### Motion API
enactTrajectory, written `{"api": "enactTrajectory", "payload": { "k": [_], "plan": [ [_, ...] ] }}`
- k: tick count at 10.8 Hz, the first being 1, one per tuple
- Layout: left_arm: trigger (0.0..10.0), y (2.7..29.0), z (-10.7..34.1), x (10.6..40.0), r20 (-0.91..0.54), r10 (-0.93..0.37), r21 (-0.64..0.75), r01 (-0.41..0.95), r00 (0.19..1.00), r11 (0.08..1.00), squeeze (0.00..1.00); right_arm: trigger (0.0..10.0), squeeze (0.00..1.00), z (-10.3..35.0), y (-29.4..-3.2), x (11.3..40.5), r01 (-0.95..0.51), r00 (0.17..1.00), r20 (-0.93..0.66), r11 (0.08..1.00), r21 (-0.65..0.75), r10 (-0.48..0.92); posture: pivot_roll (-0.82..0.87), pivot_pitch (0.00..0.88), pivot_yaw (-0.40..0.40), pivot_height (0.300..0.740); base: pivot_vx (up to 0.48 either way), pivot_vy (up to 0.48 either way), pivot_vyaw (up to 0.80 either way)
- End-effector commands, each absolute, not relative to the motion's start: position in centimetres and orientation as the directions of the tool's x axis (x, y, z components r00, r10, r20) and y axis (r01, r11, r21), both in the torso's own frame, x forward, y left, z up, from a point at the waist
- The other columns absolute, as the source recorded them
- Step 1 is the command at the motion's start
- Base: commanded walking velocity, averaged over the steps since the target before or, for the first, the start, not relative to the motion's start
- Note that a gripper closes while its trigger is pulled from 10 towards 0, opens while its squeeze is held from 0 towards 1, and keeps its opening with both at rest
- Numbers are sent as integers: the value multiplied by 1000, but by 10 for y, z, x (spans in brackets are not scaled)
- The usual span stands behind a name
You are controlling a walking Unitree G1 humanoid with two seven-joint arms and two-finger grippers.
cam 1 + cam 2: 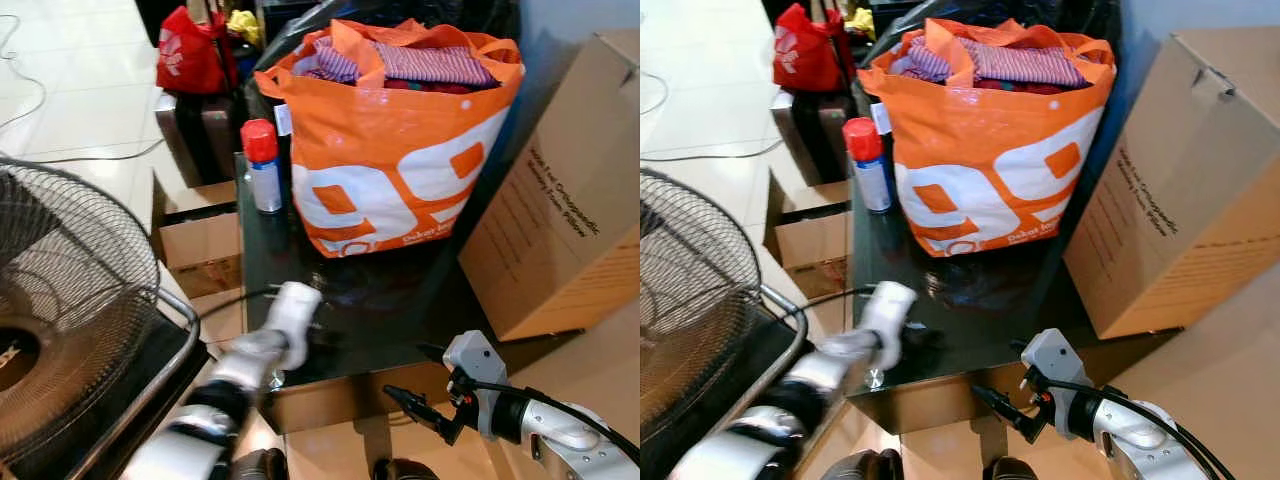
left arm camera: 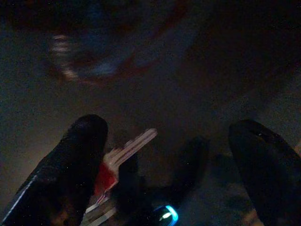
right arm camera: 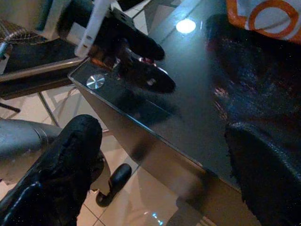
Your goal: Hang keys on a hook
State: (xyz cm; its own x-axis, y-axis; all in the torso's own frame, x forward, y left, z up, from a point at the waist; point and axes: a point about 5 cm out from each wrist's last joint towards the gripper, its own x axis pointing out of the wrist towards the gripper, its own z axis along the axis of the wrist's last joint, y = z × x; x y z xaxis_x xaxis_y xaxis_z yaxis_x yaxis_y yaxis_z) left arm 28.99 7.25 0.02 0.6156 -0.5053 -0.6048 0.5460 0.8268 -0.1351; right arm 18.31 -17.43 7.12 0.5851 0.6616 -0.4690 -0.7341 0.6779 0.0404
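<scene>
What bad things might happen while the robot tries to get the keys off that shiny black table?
1. The keys lie flat on the glossy table between the left hand's open fingers, so they might slide away instead of being pinched.
2. They sit close to the table's near edge, so a nudge could knock them to the floor.
3. The orange bag and spray can stand just beyond and might get bumped.

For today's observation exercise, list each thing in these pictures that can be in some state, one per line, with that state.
Keys: lying on the dark glass table, between the left gripper's open fingers.
Left gripper: just above the table's near corner.
Right gripper: open, off the table's front edge.
Orange bag: upright, stuffed with clothes.
Spray can: upright, red cap on.
Cardboard box: closed, leaning.
</scene>
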Motion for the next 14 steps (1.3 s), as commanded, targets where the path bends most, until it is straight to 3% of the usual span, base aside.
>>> {"api": "enactTrajectory", "payload": {
  "k": [1, 5, 9, 12, 14],
  "plan": [
    [10000, 73, -1, 289, -618, -505, -141, 546, 603, 826, 0, 10000, 0, 74, -177, 182, -732, 594, -470, 681, 21, 653, -242, 133, 66, 740, 0, 0, 0],
    [10000, 65, 13, 302, -560, -520, -147, 540, 645, 829, 0, 10000, 0, 75, -176, 184, -734, 597, -465, 679, 13, 654, -241, 127, 68, 740, 0, 0, 0],
    [10000, 112, 5, 297, -606, -420, -28, 511, 675, 859, 0, 10000, 0, 73, -173, 184, -728, 605, -456, 686, 17, 653, -223, 123, 86, 740, 0, 0, 0],
    [10000, 115, 1, 263, -650, -532, -46, 670, 543, 741, 0, 10000, 0, 70, -172, 183, -729, 601, -456, 684, 23, 656, -211, 118, 85, 740, 0, 0, 0],
    [10000, 116, 1, 257, -669, -517, -26, 680, 533, 733, 0, 10000, 0, 70, -173, 184, -729, 604, -454, 685, 19, 655, -211, 113, 86, 740, 0, 0, 0]
  ]
}}
